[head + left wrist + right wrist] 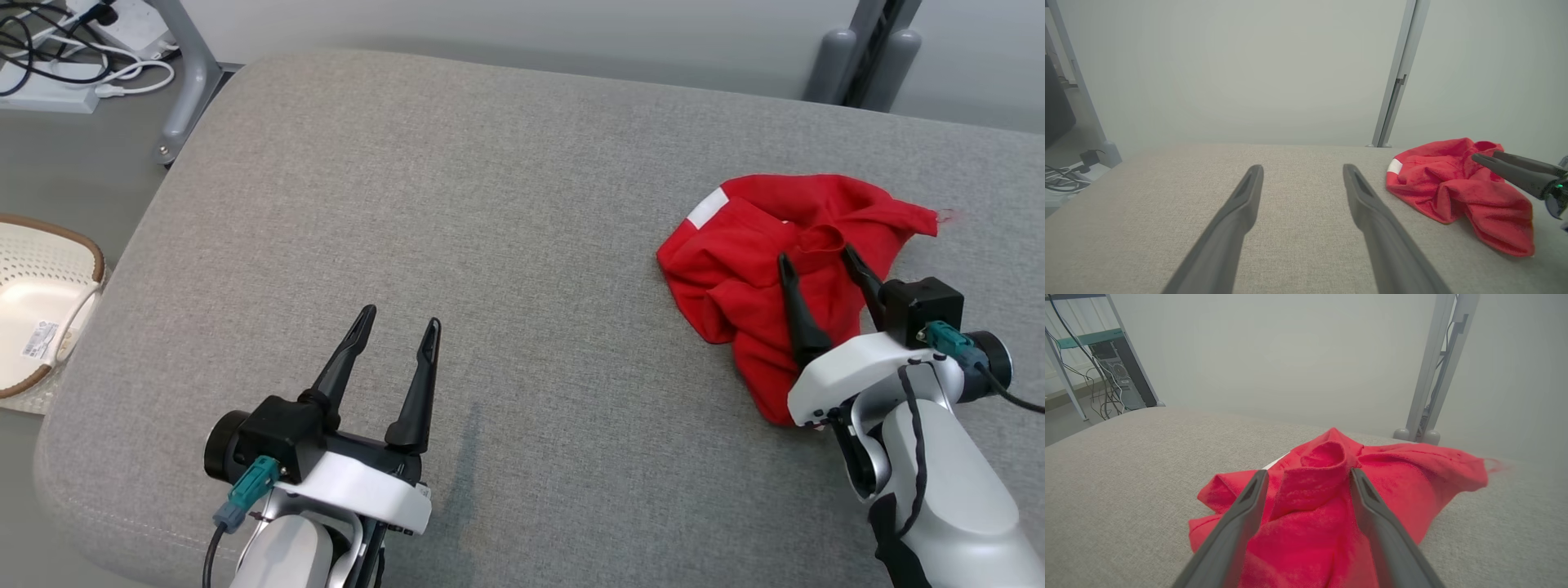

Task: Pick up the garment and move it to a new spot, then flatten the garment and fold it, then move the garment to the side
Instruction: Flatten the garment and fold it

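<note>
Nothing seems done yet: the red garment (735, 278) lies crumpled near the right edge of the worktop (490, 204), right hand (815, 253) spread over it, left hand (402, 314) also spread.

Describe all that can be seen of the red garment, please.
The red garment is soft, fleecy-looking cloth with one white patch at its far left edge. It lies crumpled in a heap on the grey padded surface, toward the robot's right. The right gripper, open, straddles a raised fold in its middle; contact is unclear.
</note>
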